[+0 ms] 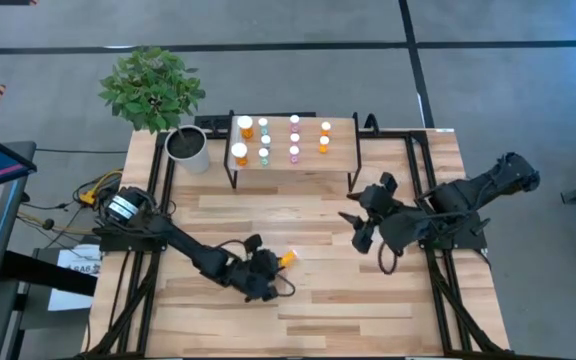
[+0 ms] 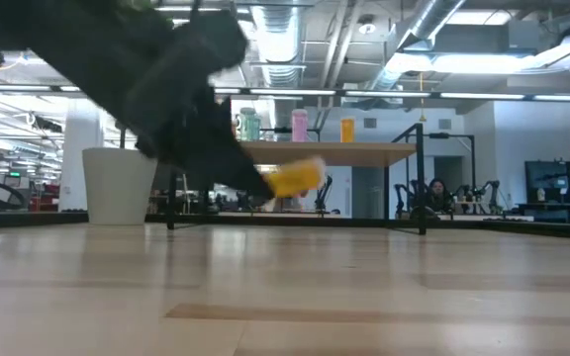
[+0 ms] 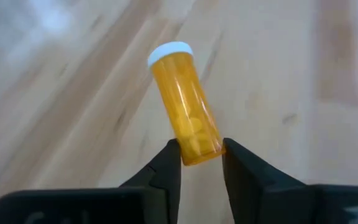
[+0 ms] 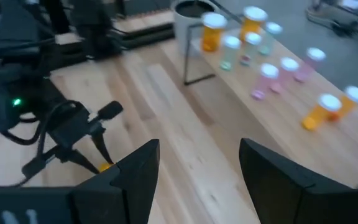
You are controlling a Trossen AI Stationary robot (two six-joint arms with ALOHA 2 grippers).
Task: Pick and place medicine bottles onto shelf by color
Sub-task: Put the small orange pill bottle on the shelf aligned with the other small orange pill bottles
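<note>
An orange medicine bottle (image 3: 185,102) with a white cap sticks out ahead of my left gripper (image 3: 201,153), which is shut on it over the middle of the table (image 1: 274,265). In the low view the bottle (image 2: 293,178) shows above the tabletop. The shelf (image 1: 343,150) stands at the far edge, its black legs on the table. On it stand several bottles in orange (image 1: 324,143), pink (image 1: 294,152) and pale green (image 1: 264,155). My right gripper (image 1: 360,226) hovers open, right of centre, with nothing between its fingers (image 4: 135,171). My left gripper pinches the orange bottle's bottom end (image 3: 199,148) between its two fingers, only at their free ends. The fingers slant down from the table's left, and the bottle runs on ahead of them, bent upward from their slant. It hangs clear of the tabletop, its cap end (image 2: 314,170) tilted slightly up.
A white plant pot (image 1: 188,148) with a green plant stands left of the shelf at the far edge. Bare wooden tabletop (image 1: 368,300) lies in front of the shelf and along the near edge. Black frame rails run along both table sides.
</note>
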